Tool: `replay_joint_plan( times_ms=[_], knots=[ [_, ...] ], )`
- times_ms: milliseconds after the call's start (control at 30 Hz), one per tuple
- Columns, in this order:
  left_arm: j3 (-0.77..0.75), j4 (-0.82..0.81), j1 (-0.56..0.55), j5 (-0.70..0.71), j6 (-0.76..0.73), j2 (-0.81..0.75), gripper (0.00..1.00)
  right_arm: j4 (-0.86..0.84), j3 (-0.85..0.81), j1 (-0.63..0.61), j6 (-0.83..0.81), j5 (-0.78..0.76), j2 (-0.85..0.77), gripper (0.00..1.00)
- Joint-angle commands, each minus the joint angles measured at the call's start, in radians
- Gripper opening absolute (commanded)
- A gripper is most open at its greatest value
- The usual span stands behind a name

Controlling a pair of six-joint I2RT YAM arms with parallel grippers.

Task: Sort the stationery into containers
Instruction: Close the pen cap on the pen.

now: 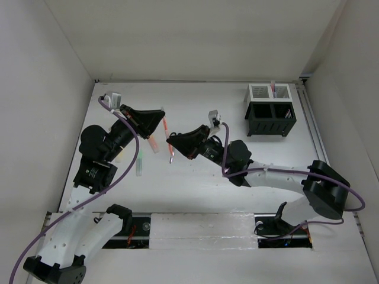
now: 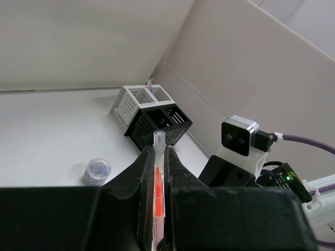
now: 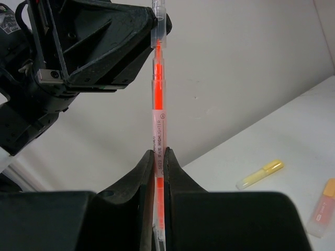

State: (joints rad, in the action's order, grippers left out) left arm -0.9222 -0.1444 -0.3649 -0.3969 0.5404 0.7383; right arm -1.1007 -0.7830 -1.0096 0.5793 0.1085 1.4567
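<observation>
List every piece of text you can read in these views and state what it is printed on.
"HIGHLIGHTER": runs lengthwise on the white label of the orange highlighter, just above the right end effector that grips it.
The smaller characters before that word on the same label are too small to read.
The label on the capped highlighter lying on the table is blurred and unreadable.
In the top and left wrist views, no text can be read.

The thin highlighter runs between the two pincers over the table, with the left pincer clamped on one end and the right pincer near its middle. The organiser stands well ahead of the left pincer's tips and behind the right pincer, with the box joined to its far side. A small jar sits on the table left of the left pincer. Three other highlighters lie on the table beyond the right pincer's tips.
</observation>
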Motion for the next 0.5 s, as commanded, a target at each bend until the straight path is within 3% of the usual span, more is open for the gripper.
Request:
replay_joint_plan(
  times_ms=[0, 467],
  knots=[
    [0.013, -0.046, -0.002, -0.043, -0.006, -0.008, 0.0, -0.042, -0.062, -0.007, -0.012, -0.009, 0.001, 0.0],
    [-0.01, -0.001, -0.002, -0.016, -0.057, 0.013, 0.0, 0.015, -0.062, 0.002, 0.008, -0.009, -0.073, 0.0]
  ],
)
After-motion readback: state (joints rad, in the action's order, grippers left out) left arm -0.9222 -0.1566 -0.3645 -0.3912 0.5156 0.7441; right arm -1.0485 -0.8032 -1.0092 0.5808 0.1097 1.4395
